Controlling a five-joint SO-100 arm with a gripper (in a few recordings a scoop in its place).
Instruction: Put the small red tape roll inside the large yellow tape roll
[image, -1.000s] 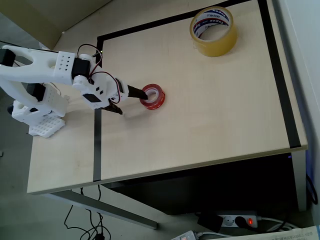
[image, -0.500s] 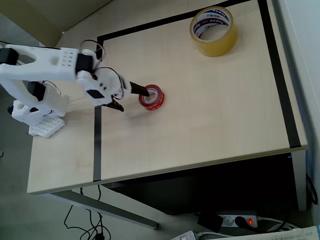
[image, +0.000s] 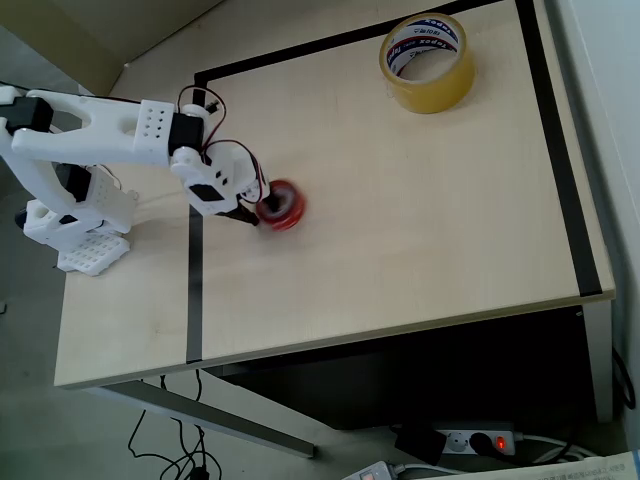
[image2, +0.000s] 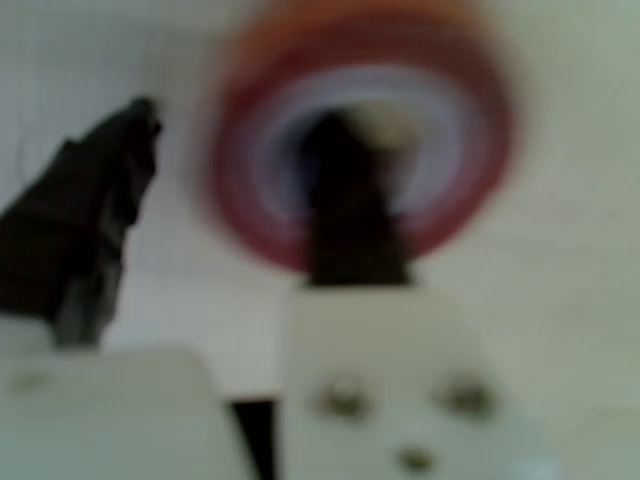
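Claw (image: 258, 212) is at the small red tape roll (image: 281, 205), about 9 o'clock of tabletop centre in the overhead view, just past the black tape line (image: 194, 290). Wrist view is blurred, but one dark finger (image2: 345, 200) sits in the white core of the roll (image2: 365, 140) and the other finger (image2: 85, 225) is outside the red wall at 9 o'clock, with a visible gap to the roll. So jaws are partly spread, straddling the wall, not clamped yet as far as I can tell. In the overhead view the roll looks tipped and smeared, so I can't say whether it's flat on the tabletop (image: 400, 250).

The large yellow tape roll (image: 427, 62) lies flat, hole up, at about 1 o'clock from the red one, well apart, near the far edge.

Handling, my read:
- Red roll is probably light and rigid. The wall won't crush, but the outer tape face is slick and the roll slides easily when nudged.
- Best hold is the one being set up: pinch the wall, one finger in the core, one outside. Seat deep enough that it can't pivot.
- A light roll on a wall pinch will tend to swing, so lift slowly.
- Yellow roll looks heavier and stable. Its hole looks wide enough for the red roll to drop in flat, provided the release is centred and low.
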